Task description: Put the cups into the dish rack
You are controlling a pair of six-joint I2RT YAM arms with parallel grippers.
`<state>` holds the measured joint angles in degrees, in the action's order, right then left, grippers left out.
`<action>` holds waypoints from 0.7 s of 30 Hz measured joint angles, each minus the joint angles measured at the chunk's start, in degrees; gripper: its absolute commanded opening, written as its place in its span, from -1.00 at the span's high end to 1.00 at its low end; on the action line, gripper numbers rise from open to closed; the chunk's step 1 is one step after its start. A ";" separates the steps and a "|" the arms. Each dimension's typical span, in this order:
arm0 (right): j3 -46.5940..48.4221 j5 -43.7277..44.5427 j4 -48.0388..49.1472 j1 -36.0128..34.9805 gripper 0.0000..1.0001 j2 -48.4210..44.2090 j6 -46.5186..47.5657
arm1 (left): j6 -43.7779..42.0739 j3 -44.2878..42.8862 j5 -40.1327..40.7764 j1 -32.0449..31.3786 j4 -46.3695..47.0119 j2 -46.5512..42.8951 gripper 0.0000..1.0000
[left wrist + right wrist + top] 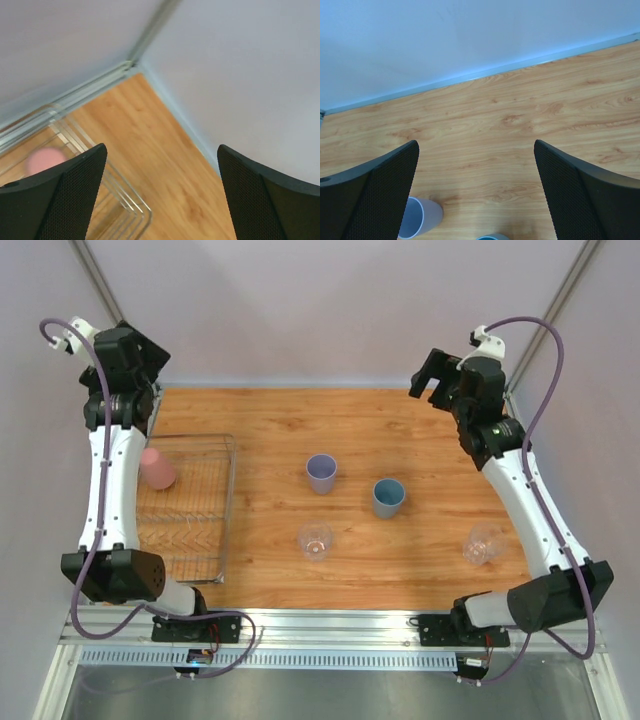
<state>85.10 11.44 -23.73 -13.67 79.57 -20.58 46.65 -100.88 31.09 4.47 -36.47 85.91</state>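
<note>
Pink first: spotted one small pink plastic tumbler (157,469) already inside the rectangular silver wire dish rack (228,502), toward its far end. Can't tell whether upright or tipped. Calling that one of five done, judging by the layout.

Left to load, all standing on the wooden worktop (280,420) to the right of the rack: a lavender plastic tumbler (321,473), a blue plastic tumbler (388,497) further right, a clear transparent tumbler (315,541) closest to the rack's near-right corner, and a second clear tumbler (481,545) farthest from the rack of all.

Holding nothing with either arm right now. Seeing the left gripper (160,155) spread wide above the rack's far corner, nothing between the fingers. Same for the right gripper (476,145): spread wide, empty, well away from the rack over the far right of the worktop.

Looked for brands, labels or writing, found none readable anywhere.
</note>
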 measured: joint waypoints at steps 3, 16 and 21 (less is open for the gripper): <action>-0.85 -1.38 -0.48 0.00 -1.00 -2.73 -1.01 | -7.76 -0.22 -14.97 -0.28 4.55 -2.34 -0.99; -3.45 -5.77 -15.52 0.00 -1.00 -9.64 -3.23 | -31.08 11.39 -47.41 -20.28 3.02 -12.70 -0.98; -10.16 -6.56 -20.68 0.00 -0.83 -8.74 -3.76 | -33.09 16.15 -47.67 -24.68 0.26 -13.05 -0.96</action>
<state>74.94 4.89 -44.40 -13.67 70.83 -24.34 13.56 -84.73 -16.58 -20.21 -36.21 72.86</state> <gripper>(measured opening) 0.936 0.983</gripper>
